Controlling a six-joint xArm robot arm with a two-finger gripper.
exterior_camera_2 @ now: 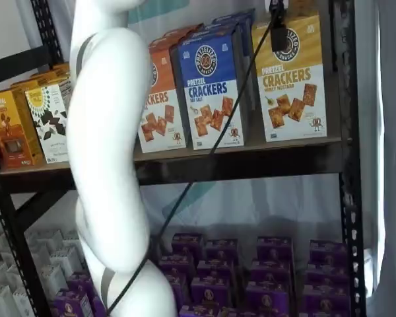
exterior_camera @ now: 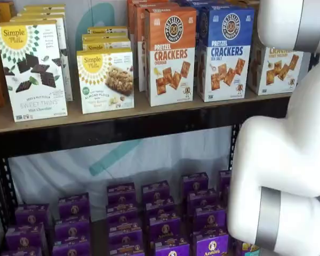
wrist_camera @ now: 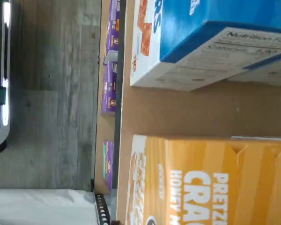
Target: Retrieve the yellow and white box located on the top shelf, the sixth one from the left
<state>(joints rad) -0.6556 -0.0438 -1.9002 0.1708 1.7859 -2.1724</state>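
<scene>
In a shelf view the gripper [exterior_camera_2: 278, 32] showed only as a short black shape hanging from the top edge, upper right of the frame, with a thin black cable [exterior_camera_2: 204, 158] trailing down toward the lower left. No gap between its fingers could be made out and nothing was plainly held, so whether the fingers were apart or together could not be told.

It hung in front of the yellow upper band of the tall yellow and white pretzel crackers carton [exterior_camera_2: 290, 86]. That carton stood at the right end of the worktop [exterior_camera_2: 251, 162], the long tan-brown top-shelf board with a black metal front rail. The white arm [exterior_camera: 288, 154] hid part of the carton [exterior_camera: 277, 69] in the other shelf view. The wrist view looked down on its yellow top [wrist_camera: 210, 183], with bare board between it and the blue-topped pretzel crackers carton [wrist_camera: 215, 33].

The step in hand looked like the final approach. To do it well, the gripper would probably need to centre on the yellow carton's width and use that bare strip as room for one finger. It should stay clear of the blue-topped carton [exterior_camera_2: 214, 86] standing just beside. Squeezing firmly but gently seemed wise, as the cardboard could dent. A straight pull forward over the rail would avoid tipping the carton onto the purple boxes [exterior_camera_2: 231, 264] below.
</scene>
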